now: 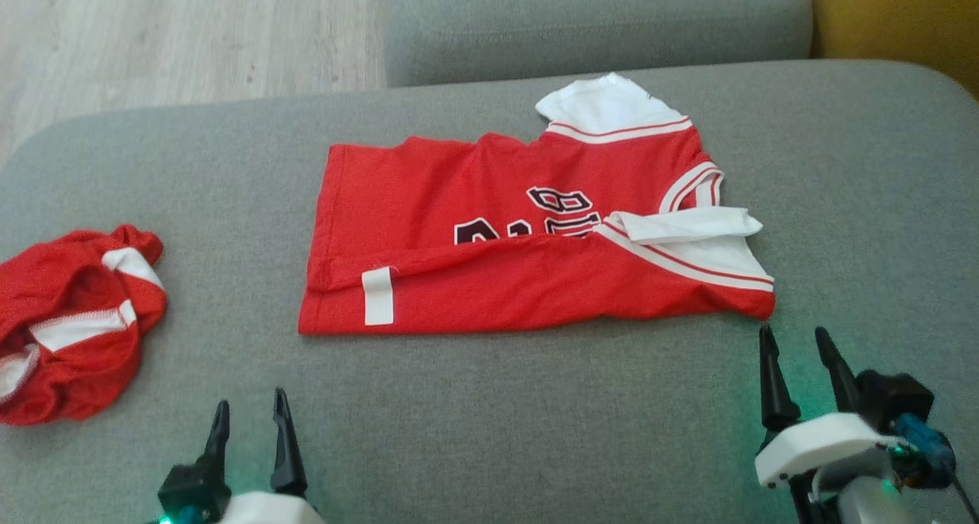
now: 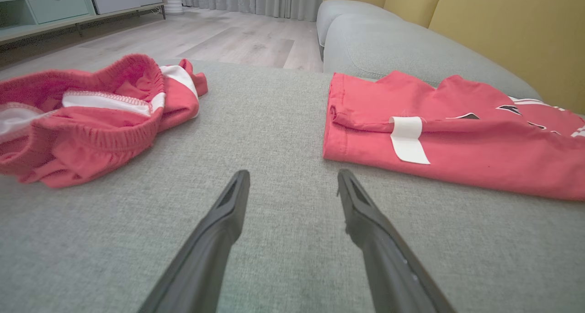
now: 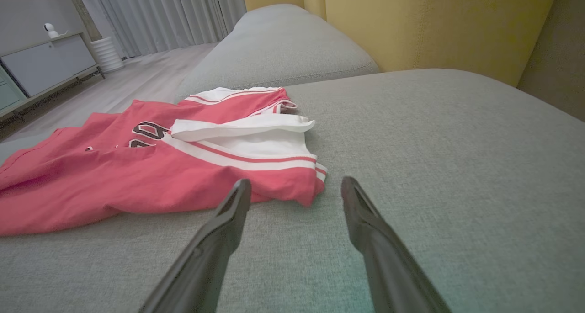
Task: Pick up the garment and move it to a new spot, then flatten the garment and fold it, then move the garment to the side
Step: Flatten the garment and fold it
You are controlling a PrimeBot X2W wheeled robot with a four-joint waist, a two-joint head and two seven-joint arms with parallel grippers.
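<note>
The left gripper (image 1: 251, 398) and the right gripper (image 1: 793, 330) each have two long, dark, pointed fingers (image 2: 215, 240) on a white housing (image 1: 818, 441). Green light glows at both bases, and a blue cable (image 1: 927, 441) sits by the right one.

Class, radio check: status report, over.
Left gripper, right gripper open, empty. Red jersey part-folded on grey cushion. Crumpled red shorts apart at left, not blocking.

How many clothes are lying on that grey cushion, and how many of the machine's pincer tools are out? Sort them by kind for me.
Partly folded red jersey: 1
Crumpled red shorts: 1
Open tools: 2, the left tool and the right tool
Total: 4
</note>
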